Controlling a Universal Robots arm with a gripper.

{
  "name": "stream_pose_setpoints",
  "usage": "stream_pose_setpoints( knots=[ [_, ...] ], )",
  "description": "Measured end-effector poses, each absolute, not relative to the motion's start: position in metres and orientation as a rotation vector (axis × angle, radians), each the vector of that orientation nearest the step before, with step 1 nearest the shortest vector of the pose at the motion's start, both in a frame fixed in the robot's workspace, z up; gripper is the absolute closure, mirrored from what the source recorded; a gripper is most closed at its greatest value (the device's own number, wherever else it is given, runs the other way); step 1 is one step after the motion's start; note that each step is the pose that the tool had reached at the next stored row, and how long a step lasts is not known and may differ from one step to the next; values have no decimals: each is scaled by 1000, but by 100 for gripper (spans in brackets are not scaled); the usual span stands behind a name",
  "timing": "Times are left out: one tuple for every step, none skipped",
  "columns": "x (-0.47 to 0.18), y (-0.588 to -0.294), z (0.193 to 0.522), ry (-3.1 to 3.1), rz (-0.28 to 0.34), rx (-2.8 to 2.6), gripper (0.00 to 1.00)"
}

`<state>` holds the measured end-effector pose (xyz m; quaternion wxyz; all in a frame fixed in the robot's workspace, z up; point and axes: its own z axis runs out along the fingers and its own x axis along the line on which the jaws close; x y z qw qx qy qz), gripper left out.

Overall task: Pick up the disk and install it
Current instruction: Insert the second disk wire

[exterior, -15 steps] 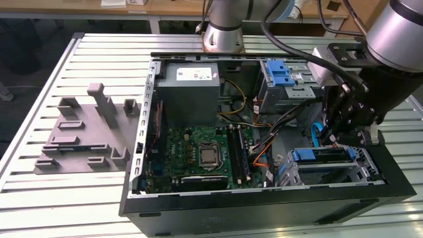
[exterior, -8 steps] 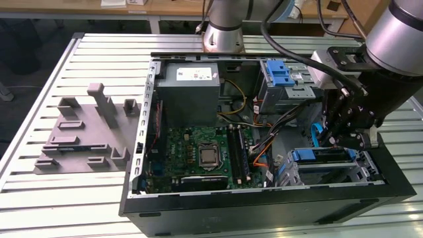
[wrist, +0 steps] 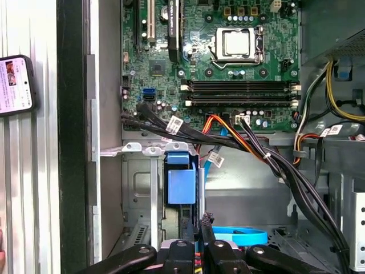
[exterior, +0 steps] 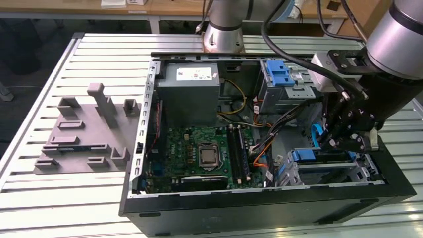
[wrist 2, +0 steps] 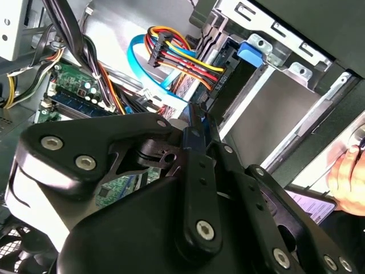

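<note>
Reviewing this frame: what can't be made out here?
- the disk: in the first wrist view, the bay hides everything beyond its blue carrier end.
- How far it is seated: in the exterior view, the claw covers part of the bay.
- A person's hand: in the second wrist view, cut off by the picture edge.
</note>
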<state>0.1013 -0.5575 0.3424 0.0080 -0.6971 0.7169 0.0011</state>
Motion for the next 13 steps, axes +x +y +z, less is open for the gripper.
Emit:
stream_pose_setpoints(
  knots=[
    [101,-558,342,2241,4,-2179,84],
    [101,-558,342,2241,4,-2179,84],
    [102,-558,342,2241,3,-2179,84],
    [102,-558,341,2241,3,-2179,84],
    [102,-558,341,2241,3,-2179,84],
    [103,-558,341,2241,3,-2179,84],
    [103,-558,340,2241,3,-2179,84],
    [103,-558,340,2241,4,-2179,84],
    [103,-558,339,2241,4,-2179,84],
    [103,-558,339,2241,4,-2179,84],
    [103,-558,338,2241,4,-2179,84],
    [103,-558,338,2241,4,-2179,84],
    [104,-558,338,2241,4,-2179,84]
  ],
)
